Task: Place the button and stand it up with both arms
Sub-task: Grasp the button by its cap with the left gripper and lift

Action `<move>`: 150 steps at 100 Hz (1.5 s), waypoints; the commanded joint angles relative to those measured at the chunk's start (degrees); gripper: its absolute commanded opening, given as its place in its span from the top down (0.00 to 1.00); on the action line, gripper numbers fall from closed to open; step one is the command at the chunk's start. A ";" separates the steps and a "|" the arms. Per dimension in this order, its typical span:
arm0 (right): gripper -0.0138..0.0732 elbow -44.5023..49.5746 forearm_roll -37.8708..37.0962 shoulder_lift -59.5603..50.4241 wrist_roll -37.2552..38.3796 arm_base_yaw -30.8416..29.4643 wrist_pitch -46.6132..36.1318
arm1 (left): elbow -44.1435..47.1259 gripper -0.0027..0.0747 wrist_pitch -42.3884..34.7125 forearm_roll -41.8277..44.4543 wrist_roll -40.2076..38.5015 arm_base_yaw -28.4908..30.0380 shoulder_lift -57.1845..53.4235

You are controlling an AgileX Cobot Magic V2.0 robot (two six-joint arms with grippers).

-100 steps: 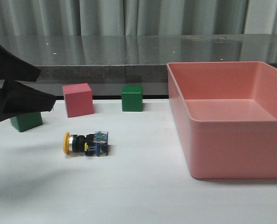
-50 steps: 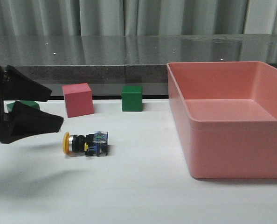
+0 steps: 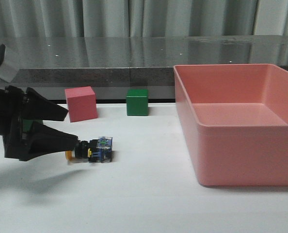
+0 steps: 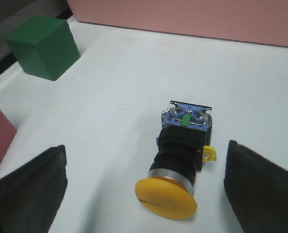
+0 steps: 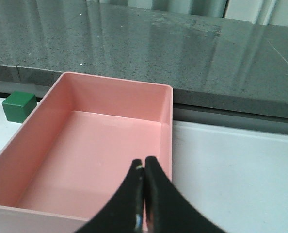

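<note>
Yellow-capped button (image 4: 181,158) (lying sideways) sits between spread left gripper (image 4: 144,194) fingers; right gripper (image 5: 144,194) jaws pressed together.

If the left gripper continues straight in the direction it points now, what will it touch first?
Most likely the button: the open left gripper points at its yellow cap, which lies between the two fingers. Depth is unclear, but nothing else shows in that line.

We see a button (image 4: 179,167) with a smooth yellow plastic cap, shiny metal collar and clear bluish base, a matt white table (image 3: 149,194), and a glossy pink plastic bin (image 3: 241,141).
</note>
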 commanded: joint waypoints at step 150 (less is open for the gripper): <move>0.97 -1.56 -0.80 0.41 -0.13 -0.25 -4.84 | -10.11 0.99 -20.84 26.88 -29.46 -6.55 -19.06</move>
